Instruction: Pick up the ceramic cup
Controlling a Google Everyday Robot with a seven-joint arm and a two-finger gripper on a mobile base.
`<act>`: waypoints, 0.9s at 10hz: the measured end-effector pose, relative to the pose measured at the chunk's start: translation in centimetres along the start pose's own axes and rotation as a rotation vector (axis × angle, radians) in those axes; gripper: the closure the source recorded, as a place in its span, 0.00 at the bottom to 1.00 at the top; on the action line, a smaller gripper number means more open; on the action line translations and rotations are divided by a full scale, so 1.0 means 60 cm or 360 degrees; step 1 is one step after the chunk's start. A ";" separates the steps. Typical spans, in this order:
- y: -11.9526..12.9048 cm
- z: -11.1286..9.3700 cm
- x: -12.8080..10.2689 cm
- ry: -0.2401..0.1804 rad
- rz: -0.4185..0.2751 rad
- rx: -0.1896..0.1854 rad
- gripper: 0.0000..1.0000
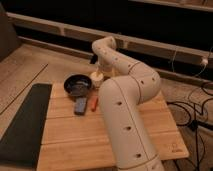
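From my seat I saw a pale bamboo-plank counter with a dark mat lying along its left side, set on a light tiled floor. Behind it ran a dark wall with pale horizontal rails, and black cables trailed over the floor to the right.

The big white arm rose from the lower middle, bent at an elbow over the counter's right half and reached back toward the far edge. The gripper hung at the far edge of the counter, directly over the ceramic cup, close enough that I could not separate them. Whether the fingers were open, closed or around the cup I could not tell; the wrist hid them.

The ceramic cup sat near the far edge, just right of the black bowl. In front of the bowl lay a small dark bluish block, and beside that, to the right, a thin orange-red object, close to the arm's lower link.

The near half of the counter had bare wood in front of the block. The arm itself covered much of the right side. A small mark showed near the counter's near right corner, but I could read no writing there or anywhere else
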 end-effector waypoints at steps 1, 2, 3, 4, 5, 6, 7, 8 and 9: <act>0.001 0.013 0.002 0.0035 -0.0014 -0.0011 0.51; 0.001 0.022 0.000 0.0052 -0.0025 -0.0021 0.63; 0.001 0.026 -0.005 0.0057 -0.0033 -0.0024 0.75; 0.003 0.025 -0.011 0.0053 -0.0038 -0.0031 0.86; 0.009 0.014 -0.021 0.0030 -0.0051 -0.0047 0.96; 0.019 -0.002 -0.033 -0.0007 -0.0062 -0.0072 1.00; 0.027 -0.019 -0.045 -0.0047 -0.0067 -0.0100 1.00; 0.043 -0.062 -0.071 -0.0138 -0.0070 -0.0163 1.00; 0.052 -0.096 -0.086 -0.0199 -0.0071 -0.0209 1.00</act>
